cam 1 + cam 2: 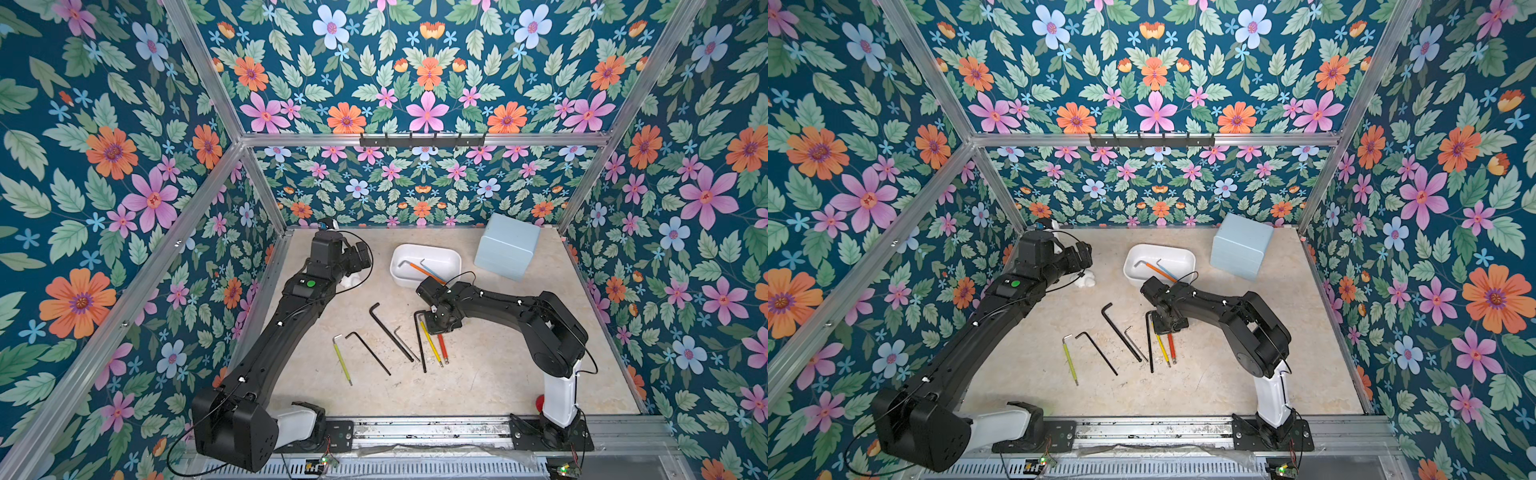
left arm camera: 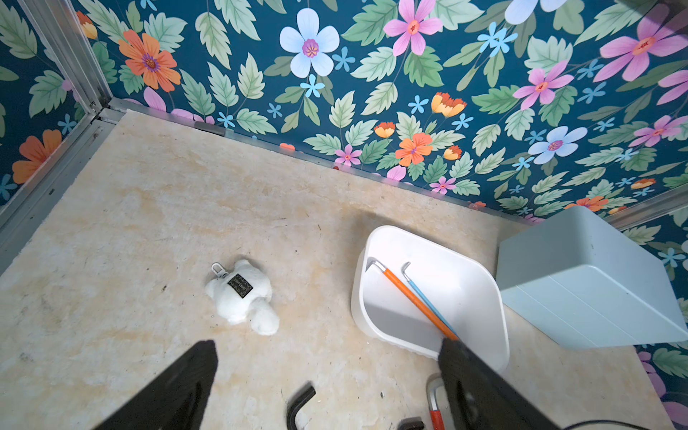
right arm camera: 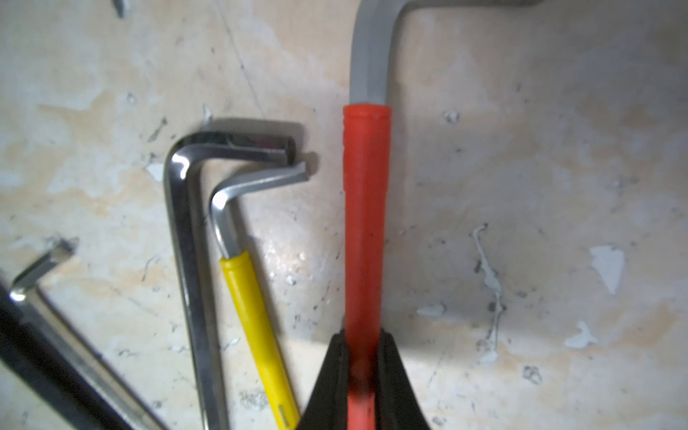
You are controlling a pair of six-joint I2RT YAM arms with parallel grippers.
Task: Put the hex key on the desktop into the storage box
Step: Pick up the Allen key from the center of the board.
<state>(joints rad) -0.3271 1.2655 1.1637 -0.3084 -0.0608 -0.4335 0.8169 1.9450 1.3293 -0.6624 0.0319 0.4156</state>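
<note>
Right gripper (image 3: 364, 350) angled down at desktop (image 1: 498, 374), clenched on red-sleeved hex key (image 3: 366, 223) (left gripper (image 2: 327, 357) spread, idle)

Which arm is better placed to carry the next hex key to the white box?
Right. The right gripper is shut on the red-sleeved hex key on the desktop. The left gripper hangs open and empty near the storage box.

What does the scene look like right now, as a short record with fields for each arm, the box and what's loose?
right gripper: fingers shut on the red-sleeved hex key, low at the beige stone-look desktop
left gripper: open, empty
white shallow plastic storage box: holds an orange-sleeved hex key and a blue-sleeved one
loose on desktop: six more hex keys, a white plush toy
</note>
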